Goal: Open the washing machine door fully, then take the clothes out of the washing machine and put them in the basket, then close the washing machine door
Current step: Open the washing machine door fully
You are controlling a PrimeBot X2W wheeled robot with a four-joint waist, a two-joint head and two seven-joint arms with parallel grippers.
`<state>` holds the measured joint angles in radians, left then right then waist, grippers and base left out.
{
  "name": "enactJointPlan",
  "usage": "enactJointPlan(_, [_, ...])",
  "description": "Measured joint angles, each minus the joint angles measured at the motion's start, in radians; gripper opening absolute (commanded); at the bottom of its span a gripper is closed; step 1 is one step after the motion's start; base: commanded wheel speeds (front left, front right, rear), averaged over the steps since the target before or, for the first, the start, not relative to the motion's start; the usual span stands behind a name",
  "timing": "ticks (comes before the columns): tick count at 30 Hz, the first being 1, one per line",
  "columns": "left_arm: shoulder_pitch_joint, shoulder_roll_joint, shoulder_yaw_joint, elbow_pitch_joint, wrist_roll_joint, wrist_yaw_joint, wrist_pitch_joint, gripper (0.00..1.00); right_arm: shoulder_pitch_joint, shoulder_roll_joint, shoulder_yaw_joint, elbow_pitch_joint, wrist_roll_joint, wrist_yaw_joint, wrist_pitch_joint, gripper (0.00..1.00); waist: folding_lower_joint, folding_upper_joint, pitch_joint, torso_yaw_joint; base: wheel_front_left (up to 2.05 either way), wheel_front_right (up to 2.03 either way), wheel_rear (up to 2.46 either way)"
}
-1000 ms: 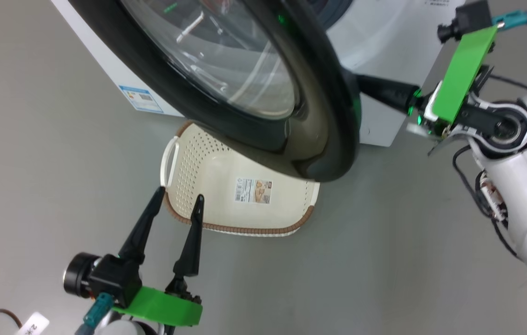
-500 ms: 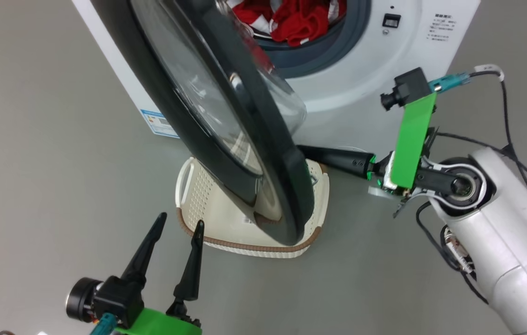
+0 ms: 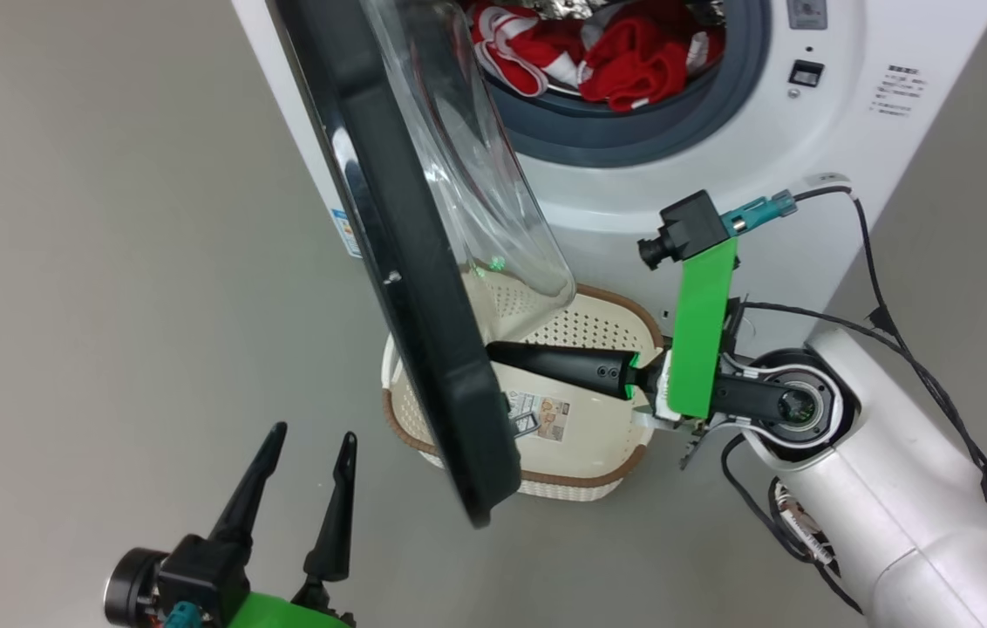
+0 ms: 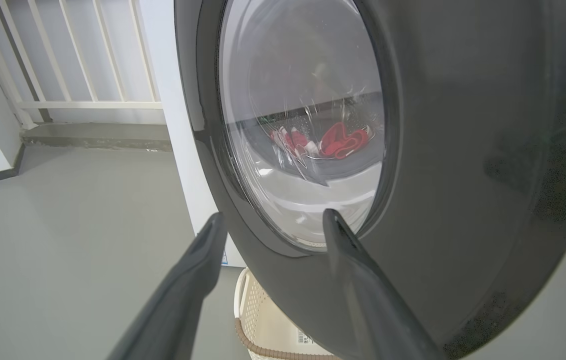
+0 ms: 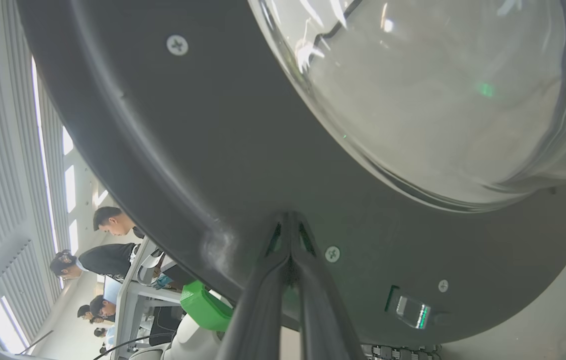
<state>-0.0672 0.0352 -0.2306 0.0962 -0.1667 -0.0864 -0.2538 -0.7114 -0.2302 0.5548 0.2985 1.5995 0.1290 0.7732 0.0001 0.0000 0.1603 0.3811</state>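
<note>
Your right gripper (image 3: 515, 356) has its two fingers pressed together with nothing between them. The tips appear to touch the inner face of the washing machine door (image 3: 411, 288), low on its black rim just below the glass bowl (image 3: 476, 192), and the fingers reach across above the basket (image 3: 559, 478). Your left gripper (image 3: 312, 433) is spread wide and holds nothing; it sits low at the front left, on the outer side of the door and apart from it.

The door stands open, out from the washing machine (image 3: 720, 192) and edge-on to your head camera, with its lower edge over the basket. The basket stands on the grey floor (image 3: 110, 262) right before the machine, a paper label (image 3: 541, 417) on its bottom. The clothes (image 3: 624, 57), red with white stripes, lie in the machine's opening behind the grey seal (image 3: 633, 144). Your left wrist view shows them through the door glass.
</note>
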Motion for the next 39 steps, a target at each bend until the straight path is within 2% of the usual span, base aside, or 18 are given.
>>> enactJointPlan(19, [0.022,0.000,0.039,0.016,0.007,0.004,0.000,1.00,0.023,0.075,0.056,-0.016,-0.023,0.000,0.001,0.00,0.0000,0.0000,-0.022,0.080,0.00,0.00,0.00])
enactJointPlan(32, [0.022,0.000,0.059,0.018,0.013,0.006,0.000,1.00,0.023,0.099,0.059,0.003,-0.026,0.000,-0.012,0.00,0.0000,0.0000,-0.026,0.091,0.00,0.00,0.00])
enactJointPlan(34, [0.022,0.000,0.063,0.021,0.013,0.006,0.000,1.00,0.023,0.095,0.060,0.008,-0.041,0.000,-0.024,0.44,-0.0001,0.0000,-0.028,0.085,0.00,0.00,0.00])
enactJointPlan(35, [0.022,0.000,0.064,0.024,0.013,0.006,0.000,1.00,0.023,0.093,0.060,0.008,-0.052,0.000,-0.034,1.00,0.0000,0.0000,-0.029,0.082,0.00,0.00,0.00])
enactJointPlan(39, [0.022,0.000,0.073,0.031,0.013,0.007,0.000,1.00,0.042,0.066,0.059,0.017,-0.077,0.000,-0.086,1.00,-0.0001,0.0000,-0.035,0.064,0.00,0.00,0.00])
